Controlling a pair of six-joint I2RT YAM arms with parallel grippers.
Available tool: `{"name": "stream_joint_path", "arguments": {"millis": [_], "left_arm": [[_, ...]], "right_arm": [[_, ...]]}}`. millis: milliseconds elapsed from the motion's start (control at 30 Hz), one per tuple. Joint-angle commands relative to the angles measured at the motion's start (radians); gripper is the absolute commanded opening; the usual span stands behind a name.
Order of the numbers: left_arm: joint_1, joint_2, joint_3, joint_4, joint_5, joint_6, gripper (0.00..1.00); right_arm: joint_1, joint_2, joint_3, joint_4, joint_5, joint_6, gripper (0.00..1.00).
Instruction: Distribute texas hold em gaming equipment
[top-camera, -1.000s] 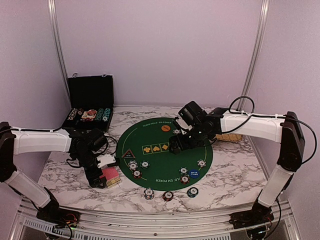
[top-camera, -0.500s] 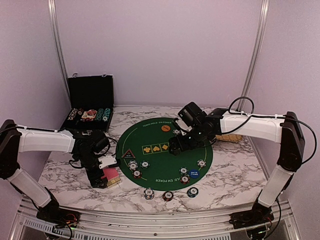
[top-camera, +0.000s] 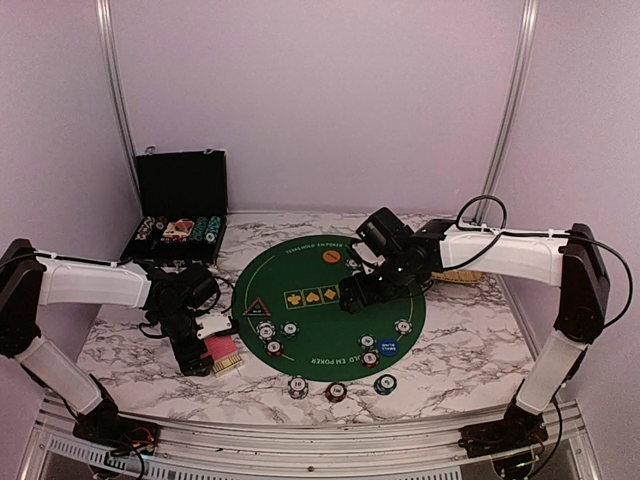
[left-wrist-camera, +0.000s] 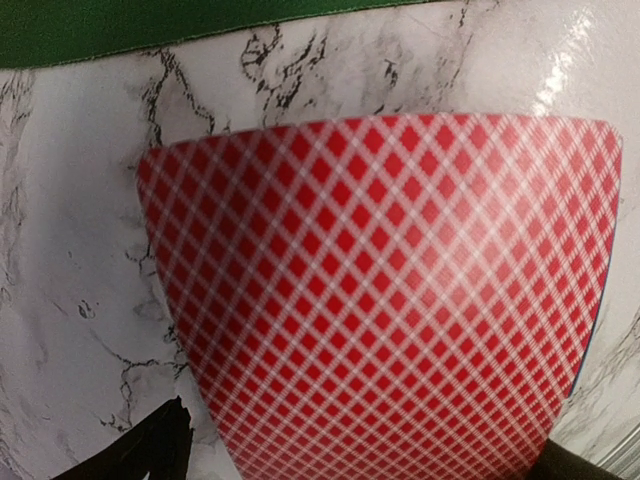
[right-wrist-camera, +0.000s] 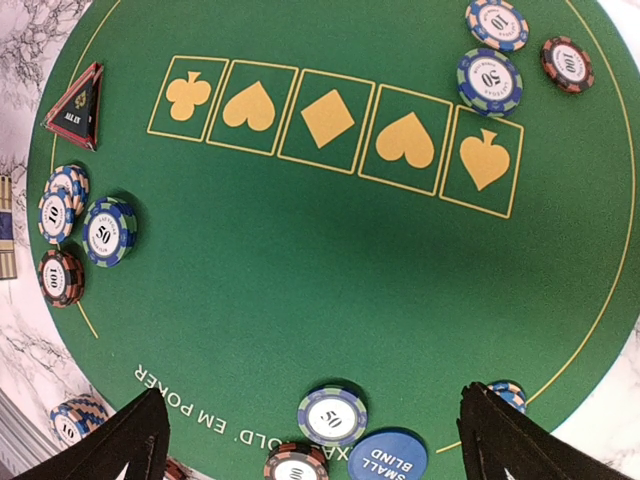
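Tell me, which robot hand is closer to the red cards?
Left. The left gripper is just beside the red-backed cards on the marble, jaws open. The right gripper hangs over the green mat, well away from them.

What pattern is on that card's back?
The card has a red-and-white diamond lattice; left wrist view.

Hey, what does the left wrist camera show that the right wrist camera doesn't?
Only the left wrist: the playing cards with their red lattice backs, filling most of the frame. Only the right wrist: five yellow suit boxes, striped poker chips, the black triangular button and the blue button. Both: the green mat and the marble table.
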Motion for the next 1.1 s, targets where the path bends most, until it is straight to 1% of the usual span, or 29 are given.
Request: {"name": "stream_joint_path", "arguments": {"millis": [0,100,367,600,700,900,1067], "left_arm": [[-0.004,0.014,0.002,0.006,-0.02,-0.005,0.99],[-0.004,0.018,0.007,0.006,-0.005,-0.008,0.99],[-0.004,0.024,0.013,0.003,0.018,-0.008,0.89],[-0.004,0.019,0.014,-0.002,0.023,0.005,0.87],[-0.004,0.02,0.014,-0.006,0.053,0.014,0.87],[-0.004,0.03,0.026,-0.011,0.05,0.018,0.81],[-0.004,0.02,0.028,-0.014,0.046,0.023,0.81]], "right_arm": [[0.01,-0.023,-0.005,0.021,0.011,0.012,0.99],[0.009,-0.027,-0.01,0.022,0.012,0.014,0.99],[0.01,-0.031,-0.02,0.03,0.012,0.014,0.99],[0.011,-0.031,-0.025,0.035,0.009,0.017,0.99],[0.011,-0.031,-0.026,0.034,0.008,0.016,0.99],[0.012,-0.03,-0.026,0.037,0.0,0.016,0.98],[0.012,-0.026,-0.025,0.037,-0.004,0.015,0.98]]}}
